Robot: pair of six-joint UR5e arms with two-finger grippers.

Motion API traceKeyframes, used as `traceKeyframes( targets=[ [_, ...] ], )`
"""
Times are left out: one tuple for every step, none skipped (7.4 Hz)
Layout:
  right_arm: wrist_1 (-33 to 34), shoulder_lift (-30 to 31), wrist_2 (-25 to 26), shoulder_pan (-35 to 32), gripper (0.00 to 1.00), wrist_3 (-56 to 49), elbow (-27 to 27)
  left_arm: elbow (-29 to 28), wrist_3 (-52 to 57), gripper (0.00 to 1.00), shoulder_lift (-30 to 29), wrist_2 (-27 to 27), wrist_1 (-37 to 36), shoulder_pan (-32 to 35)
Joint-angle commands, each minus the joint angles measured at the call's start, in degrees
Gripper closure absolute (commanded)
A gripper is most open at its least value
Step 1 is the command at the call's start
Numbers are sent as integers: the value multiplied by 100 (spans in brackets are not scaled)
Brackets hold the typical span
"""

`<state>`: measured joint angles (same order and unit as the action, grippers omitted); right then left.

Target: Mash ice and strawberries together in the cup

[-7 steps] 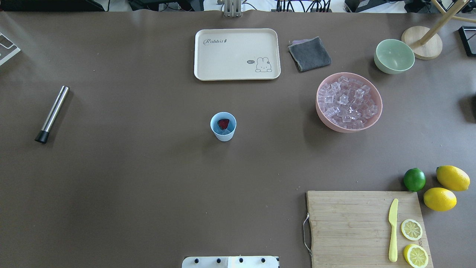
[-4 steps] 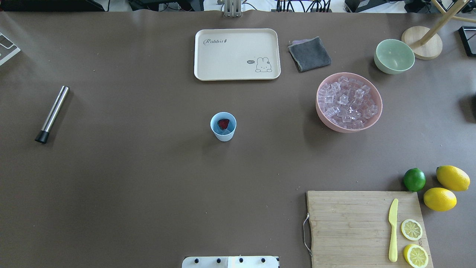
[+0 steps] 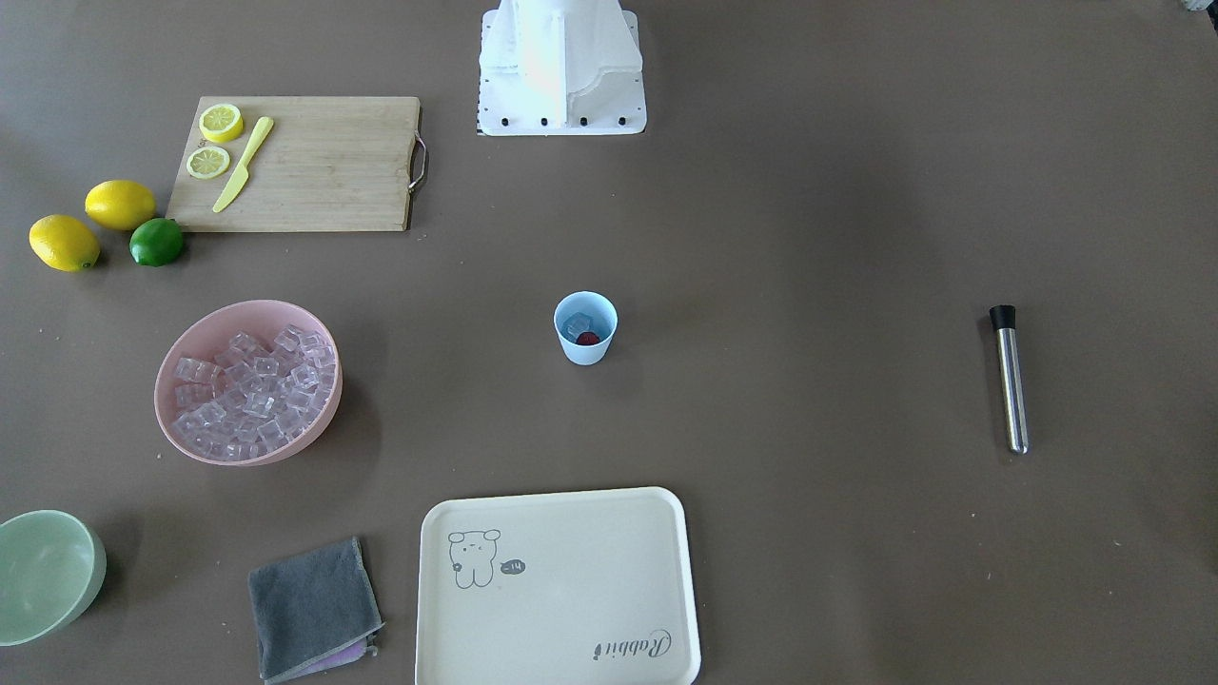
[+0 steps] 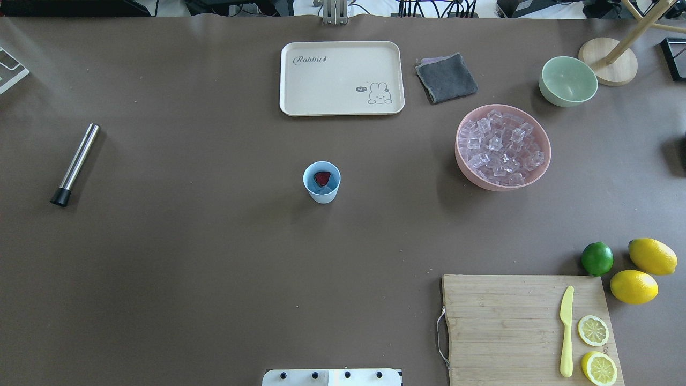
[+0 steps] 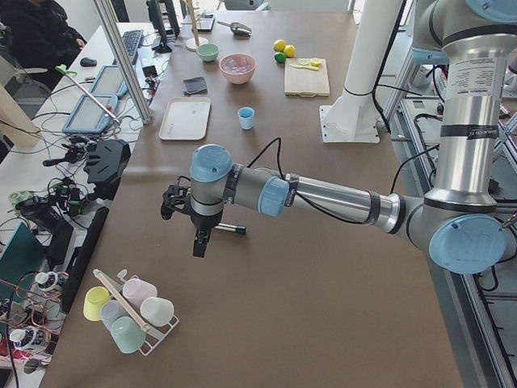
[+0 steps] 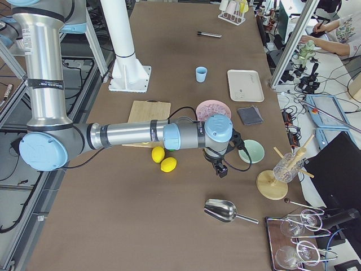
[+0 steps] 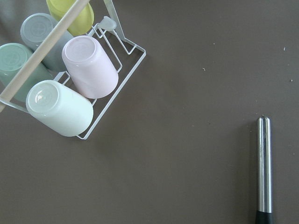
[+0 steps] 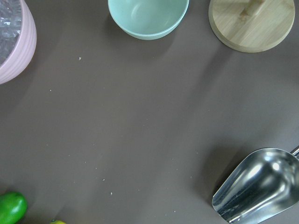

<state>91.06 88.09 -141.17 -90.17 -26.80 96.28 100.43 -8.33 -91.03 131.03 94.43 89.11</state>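
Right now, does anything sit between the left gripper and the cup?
The muddler does. The left gripper hangs near the muddler; between the muddler and the cup lies only bare table, with the tray off that line.

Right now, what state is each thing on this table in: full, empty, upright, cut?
Cup: upright, holding one strawberry and some ice.
Pink bowl: upright, heaped with ice cubes.
Green bowl: upright, empty.
Tray: flat, empty.
Metal rod: lying on its side, nothing holding it.
Lemon halves: cut, faces up on board.
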Motion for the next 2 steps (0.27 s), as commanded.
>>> traceKeyframes(
  targets=[
    [0, -46, 89, 8, 2, -18, 5, -33, -2, 2, 24, 1, -126, -17],
    [9, -55, 272, 25, 2, -18, -30, -33, -2, 2, -11, 2, -222, -17]
  ],
)
